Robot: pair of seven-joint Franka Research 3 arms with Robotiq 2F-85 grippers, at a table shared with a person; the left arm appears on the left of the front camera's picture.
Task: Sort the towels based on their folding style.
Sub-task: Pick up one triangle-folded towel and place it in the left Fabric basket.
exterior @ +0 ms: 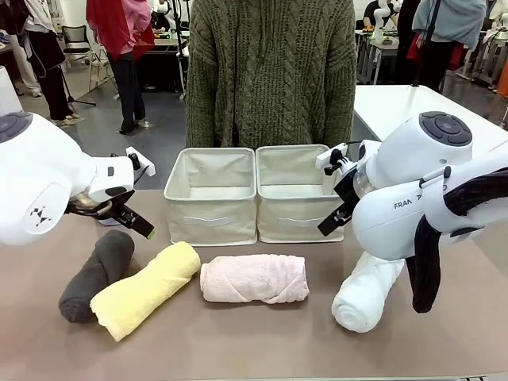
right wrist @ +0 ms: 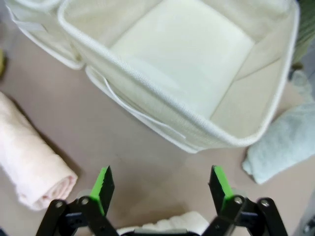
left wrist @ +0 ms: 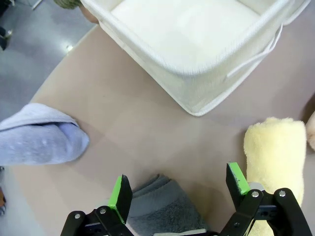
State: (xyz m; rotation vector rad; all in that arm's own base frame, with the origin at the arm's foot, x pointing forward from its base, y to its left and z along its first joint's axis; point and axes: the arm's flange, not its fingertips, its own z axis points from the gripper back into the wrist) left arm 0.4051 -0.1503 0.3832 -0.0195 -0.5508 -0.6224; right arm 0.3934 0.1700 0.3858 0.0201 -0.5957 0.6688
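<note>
Bins: two beige fabric bins [exterior: 211, 152] — both empty, so all sorting lies ahead.
Rolls: dark grey terry roll [exterior: 95, 274], yellow roll [exterior: 147, 290], pink roll [exterior: 254, 279], white roll [exterior: 367, 298] — on the table [exterior: 262, 341].
Others: light blue towel [left wrist: 39, 137], pale teal towel [right wrist: 285, 142], beside the bins.
Left gripper [left wrist: 178, 186]: jaws apart above the grey roll.
Right gripper [right wrist: 161, 181]: jaws apart, empty.

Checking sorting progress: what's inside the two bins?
Nothing visible: left bin and right bin show bare floors in the wrist views. Their near walls hide the front inner edges.
</note>
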